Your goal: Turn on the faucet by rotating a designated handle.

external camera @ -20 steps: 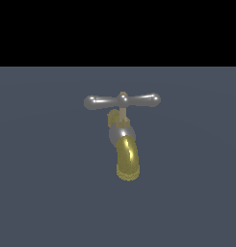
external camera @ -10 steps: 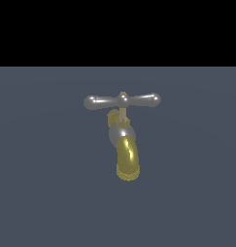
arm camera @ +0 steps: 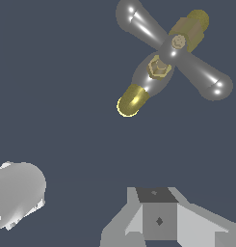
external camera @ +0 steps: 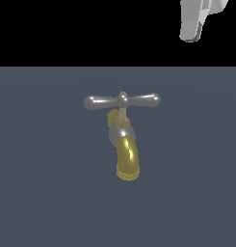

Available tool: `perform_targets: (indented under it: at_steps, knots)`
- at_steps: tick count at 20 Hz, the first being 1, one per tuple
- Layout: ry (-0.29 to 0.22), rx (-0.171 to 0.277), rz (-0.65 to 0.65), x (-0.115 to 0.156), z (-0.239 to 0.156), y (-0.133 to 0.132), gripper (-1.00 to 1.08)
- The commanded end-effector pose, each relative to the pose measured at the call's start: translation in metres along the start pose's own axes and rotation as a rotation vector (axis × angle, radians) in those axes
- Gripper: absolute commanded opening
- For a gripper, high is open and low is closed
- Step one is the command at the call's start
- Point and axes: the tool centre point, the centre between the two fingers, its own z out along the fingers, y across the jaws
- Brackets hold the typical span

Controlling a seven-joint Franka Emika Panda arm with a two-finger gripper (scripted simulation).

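The faucet (external camera: 121,132) stands mid-scene on the grey floor, with a silvery round body and a curved brass-gold spout (external camera: 127,159) pointing toward the camera. The handle (external camera: 122,100) is a silver crossbar with bulbous ends, lying level across the brass stem. In the wrist view the handle (arm camera: 173,48) lies diagonally, with the spout tip (arm camera: 130,102) beside it. My gripper (arm camera: 158,195) shows as one joined grey block, fingers together and holding nothing, well away from the faucet. A white-grey part of it (external camera: 194,21) hangs at the exterior view's upper right, high above the handle.
The grey floor (external camera: 42,193) surrounds the faucet on all sides. A rounded white-grey arm link (arm camera: 16,202) shows in the wrist view near the gripper.
A white-grey part of my arm has come into the exterior view's upper right corner. The faucet and handle have not moved.
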Motion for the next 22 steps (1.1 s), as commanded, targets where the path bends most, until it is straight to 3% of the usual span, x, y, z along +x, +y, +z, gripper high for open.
perform_targets:
  at_steps: [1, 22]
  knots:
    - [0.0, -0.002, -0.061, 0.0, 0.01, 0.008, -1.0]
    - [0.005, -0.016, -0.527, 0.024, 0.085, 0.071, -1.0]
